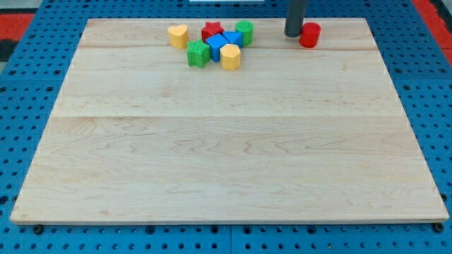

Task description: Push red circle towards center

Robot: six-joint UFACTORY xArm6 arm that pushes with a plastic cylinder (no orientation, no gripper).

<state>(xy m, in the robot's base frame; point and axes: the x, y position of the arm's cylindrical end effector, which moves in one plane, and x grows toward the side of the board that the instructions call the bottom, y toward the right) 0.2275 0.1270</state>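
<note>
The board [226,141] holds eight blocks: two red [309,34], two yellow [178,35], two green [198,53], two blue [216,46] (clustered, overlapping).

Your arm shows only as its straight dark rod, which enters at the view's top edge and stands upright. My tip [294,35] sits at the rod's lower end, down at the bench surface. The rod looks grey and round in section, narrowing slightly towards the tip. Everything of the arm above the rod is cut off by the frame.
</note>
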